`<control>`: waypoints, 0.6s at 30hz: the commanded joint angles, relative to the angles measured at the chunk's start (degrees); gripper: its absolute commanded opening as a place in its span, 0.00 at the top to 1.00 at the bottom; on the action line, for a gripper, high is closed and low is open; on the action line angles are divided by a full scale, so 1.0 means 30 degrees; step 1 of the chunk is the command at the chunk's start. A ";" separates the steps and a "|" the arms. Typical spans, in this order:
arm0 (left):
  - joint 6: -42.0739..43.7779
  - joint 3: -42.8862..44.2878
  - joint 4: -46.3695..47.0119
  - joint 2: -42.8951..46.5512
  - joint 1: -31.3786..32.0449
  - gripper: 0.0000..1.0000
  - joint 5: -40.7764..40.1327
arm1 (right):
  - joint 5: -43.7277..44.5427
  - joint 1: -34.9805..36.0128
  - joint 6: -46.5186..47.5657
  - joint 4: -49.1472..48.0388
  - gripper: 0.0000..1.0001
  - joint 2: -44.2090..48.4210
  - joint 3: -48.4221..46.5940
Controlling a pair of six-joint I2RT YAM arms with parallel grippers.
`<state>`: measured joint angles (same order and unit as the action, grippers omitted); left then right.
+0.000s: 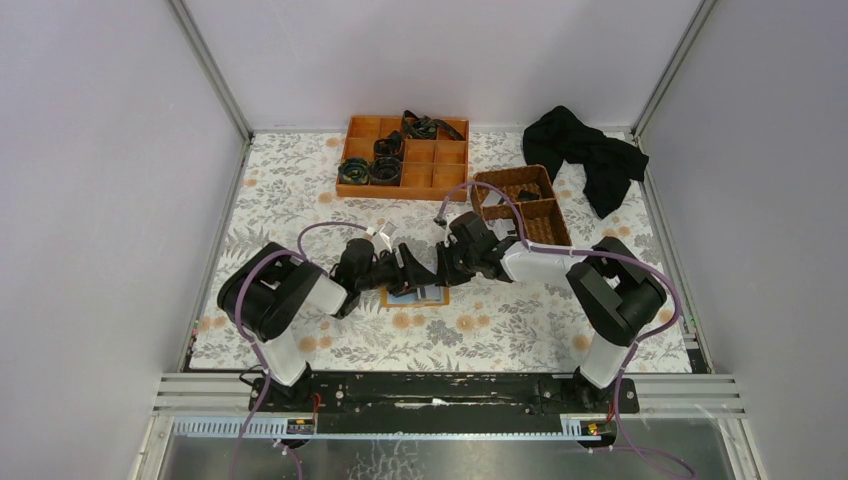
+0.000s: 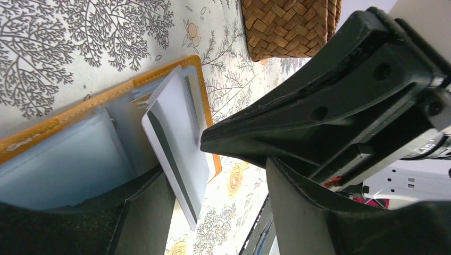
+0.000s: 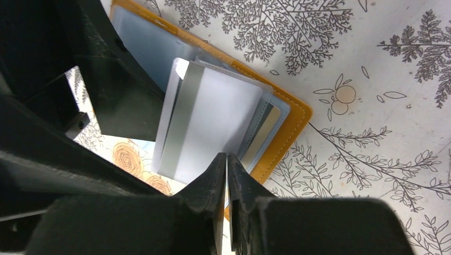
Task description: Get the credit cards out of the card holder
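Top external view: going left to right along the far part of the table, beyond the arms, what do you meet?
orange tray → wicker basket → black cloth

Card holder (image 3: 290, 114): flat bifold with an orange-tan rim and a pale blue-grey inside fitted with clear sleeves. It lies opened flat on the surface, directly beneath both tools, with one leaf under a finger (image 2: 143, 212) of the left tool (image 2: 213, 175).

Credit card (image 3: 213, 119): white, with a grey stripe along one long side. It is partly drawn from a sleeve and tilted, its free edge standing up between the open fingers of the left tool.
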<state>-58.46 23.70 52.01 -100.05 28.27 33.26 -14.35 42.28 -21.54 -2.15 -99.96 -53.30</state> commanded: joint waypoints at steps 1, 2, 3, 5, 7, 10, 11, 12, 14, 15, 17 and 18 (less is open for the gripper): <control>0.0135 -0.0249 -0.0116 0.0106 -0.0332 0.33 0.0250 | 0.0071 0.0173 -0.0131 -0.0513 0.89 -0.0359 -0.0269; 0.0228 -0.0276 -0.0261 0.0209 -0.0403 0.33 0.0183 | 0.0224 0.0159 -0.0128 -0.0513 0.90 -0.0343 -0.0221; 0.0324 -0.0401 -0.0378 0.0306 -0.0474 0.35 0.0109 | 0.0342 0.0164 -0.0135 -0.0535 0.90 -0.0320 -0.0163; 0.0383 -0.0571 -0.0385 0.0439 -0.0710 0.35 0.0101 | 0.0535 0.0121 -0.0129 -0.0488 0.90 -0.0312 -0.0149; 0.0315 -0.0751 -0.0264 0.0520 -0.0903 0.36 0.0178 | 0.0711 0.0114 -0.0003 -0.0365 0.90 -0.0404 -0.0234; 0.0216 -0.0897 -0.0054 0.0657 -0.1086 0.37 0.0372 | 0.0896 0.0060 0.0174 -0.0173 0.90 -0.0664 -0.0424; 0.0209 -0.0917 -0.0048 0.0695 -0.1123 0.38 0.0418 | 0.0913 0.0031 0.0178 -0.0210 0.90 -0.0689 -0.0445; 0.0208 -0.0935 -0.0051 0.0755 -0.1172 0.38 0.0416 | 0.0916 0.0006 0.0189 -0.0226 0.91 -0.0696 -0.0430; 0.0236 -0.0980 -0.0069 0.0803 -0.1231 0.39 0.0400 | 0.0987 -0.0024 0.0186 -0.0222 0.91 -0.0651 -0.0400; 0.0256 -0.0964 -0.0080 0.0820 -0.1251 0.40 0.0359 | 0.1038 -0.0053 0.0175 -0.0213 0.91 -0.0600 -0.0376; 0.0251 -0.0987 0.0066 0.0687 -0.1274 0.44 0.0352 | 0.1089 -0.0131 0.0180 -0.0219 0.91 -0.0547 -0.0343; 0.0188 -0.1005 0.0125 0.0596 -0.1279 0.47 0.0397 | 0.1091 -0.0169 0.0186 -0.0147 0.91 -0.0506 -0.0329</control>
<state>-58.41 21.41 51.64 -98.65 24.95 33.69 -13.52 42.24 -21.69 -3.05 -101.08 -53.32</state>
